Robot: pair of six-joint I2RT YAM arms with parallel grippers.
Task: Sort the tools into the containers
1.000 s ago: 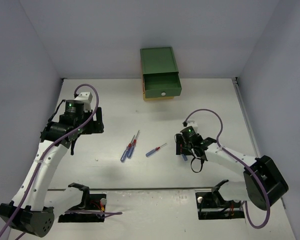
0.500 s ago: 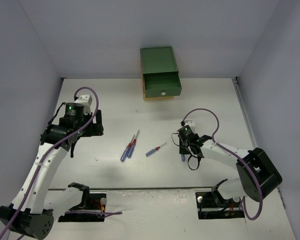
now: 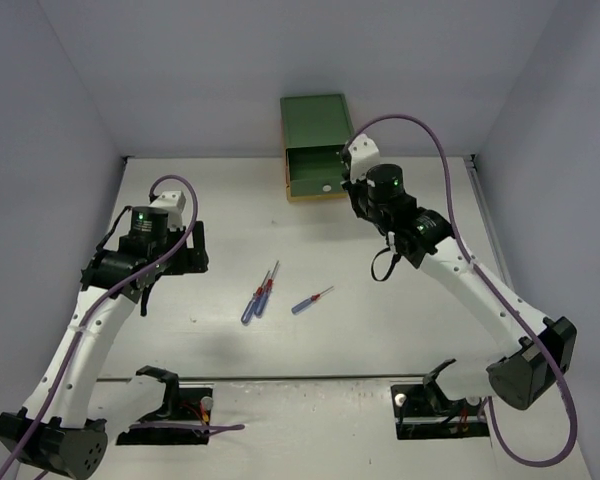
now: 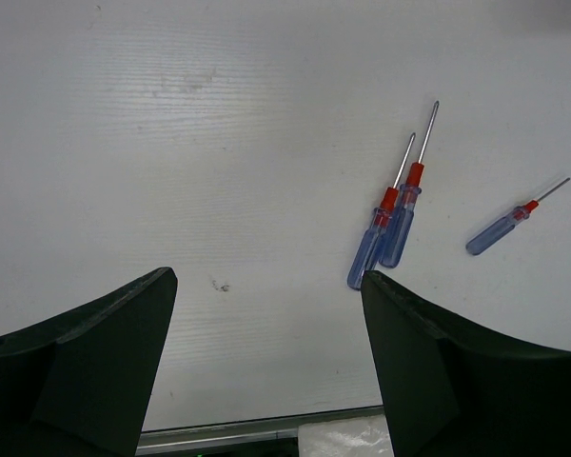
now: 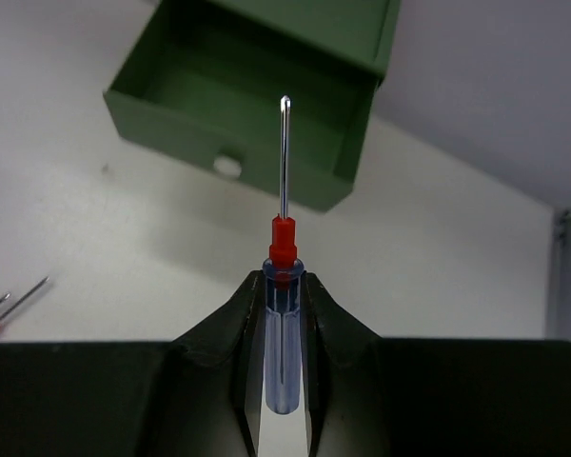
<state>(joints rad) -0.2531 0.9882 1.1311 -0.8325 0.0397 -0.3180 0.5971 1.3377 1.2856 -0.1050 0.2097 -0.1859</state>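
Observation:
My right gripper (image 5: 284,286) is shut on a thin screwdriver (image 5: 284,314) with a clear blue handle and a red collar. Its shaft points at the open green drawer (image 5: 257,105). In the top view this gripper (image 3: 354,192) hangs just in front of that drawer (image 3: 323,170), the top one of the cabinet (image 3: 317,122). Three more blue-handled screwdrivers lie mid-table: a pair (image 3: 260,293) side by side and a single one (image 3: 311,300). My left gripper (image 3: 185,246) stands open to their left, holding nothing. Its wrist view shows its jaws (image 4: 266,276) wide apart, with the pair (image 4: 392,221) and the single one (image 4: 514,219).
Grey walls close the table in at the back and both sides. A yellow and orange edge (image 3: 286,186) shows under the green drawer. Two black stands (image 3: 165,405) (image 3: 435,400) sit by the arm bases at the near edge.
My right gripper shut on a screwdriver lying at mid-right, lifted it and carried it back toward the open green drawer. The left arm barely shifted.

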